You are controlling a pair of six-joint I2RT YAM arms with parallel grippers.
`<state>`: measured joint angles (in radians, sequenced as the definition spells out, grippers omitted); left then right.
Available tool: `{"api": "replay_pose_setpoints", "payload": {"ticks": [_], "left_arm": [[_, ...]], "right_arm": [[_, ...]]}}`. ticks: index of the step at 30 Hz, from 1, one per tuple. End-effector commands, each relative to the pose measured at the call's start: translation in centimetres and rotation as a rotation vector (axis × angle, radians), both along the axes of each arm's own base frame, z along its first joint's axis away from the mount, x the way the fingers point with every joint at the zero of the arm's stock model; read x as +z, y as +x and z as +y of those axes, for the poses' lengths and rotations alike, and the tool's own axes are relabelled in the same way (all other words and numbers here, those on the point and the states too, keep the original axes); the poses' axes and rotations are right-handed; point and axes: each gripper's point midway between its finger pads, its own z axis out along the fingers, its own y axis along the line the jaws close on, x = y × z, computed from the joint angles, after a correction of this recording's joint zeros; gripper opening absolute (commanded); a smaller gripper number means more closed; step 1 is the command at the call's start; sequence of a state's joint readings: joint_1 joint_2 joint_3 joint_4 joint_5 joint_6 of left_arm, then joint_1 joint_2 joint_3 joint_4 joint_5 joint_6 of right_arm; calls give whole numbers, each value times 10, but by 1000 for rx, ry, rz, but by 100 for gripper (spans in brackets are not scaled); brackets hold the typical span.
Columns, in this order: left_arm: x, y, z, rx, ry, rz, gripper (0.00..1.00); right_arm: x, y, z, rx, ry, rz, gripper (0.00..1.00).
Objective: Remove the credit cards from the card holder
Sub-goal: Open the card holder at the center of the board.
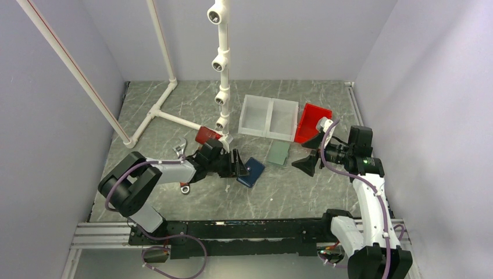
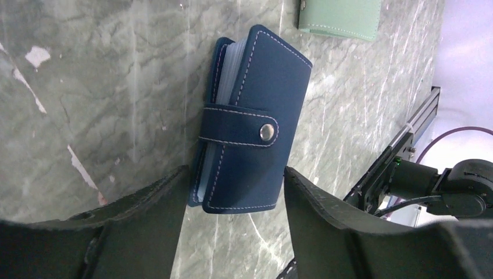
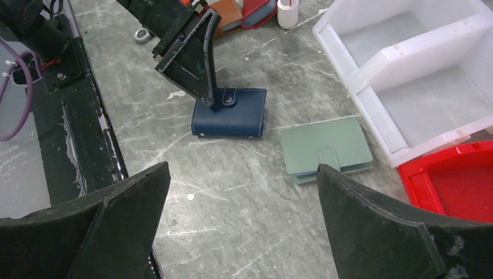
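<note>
The navy stitched-leather folding card holder (image 2: 256, 116), snapped shut, lay flat with its near end between the left pincer's (image 2: 235, 174) parted jaws. It looked light, soft and slightly slick, best pinched across its long edges. The right pincer (image 3: 241, 168) gaped wide, well apart.

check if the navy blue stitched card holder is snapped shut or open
Shut. The navy blue stitched card holder lies folded, its strap fastened over the cover by the silver stud.

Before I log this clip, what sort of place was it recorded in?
Most likely a robotics lab test booth, not a home or shop: plain pale walls box in a marble-patterned table, a white PVC pipe frame stands at the back, and plastic bins sit as props.
</note>
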<state>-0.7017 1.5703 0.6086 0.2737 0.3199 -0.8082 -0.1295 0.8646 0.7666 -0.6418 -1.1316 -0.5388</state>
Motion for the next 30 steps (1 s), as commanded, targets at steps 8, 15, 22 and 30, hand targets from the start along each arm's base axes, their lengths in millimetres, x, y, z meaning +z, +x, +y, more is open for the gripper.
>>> {"api": "replay_pose_setpoints", "payload": {"ticks": [8,15,22,30], "left_arm": [[3,4,-12,-4,-54,-2,44],[7,-4,-7,21,-95,2,0],[26,-16,-13,10,-153,-41,0],[16,-32,-22,-46,-117,-68,0]], "right_arm": [[11,-2,5,41,24,-62,100],[13,-10,12,80,59,-48,100],[7,-22,33,176,89,11,99],[-3,-28,49,256,64,76,99]]}}
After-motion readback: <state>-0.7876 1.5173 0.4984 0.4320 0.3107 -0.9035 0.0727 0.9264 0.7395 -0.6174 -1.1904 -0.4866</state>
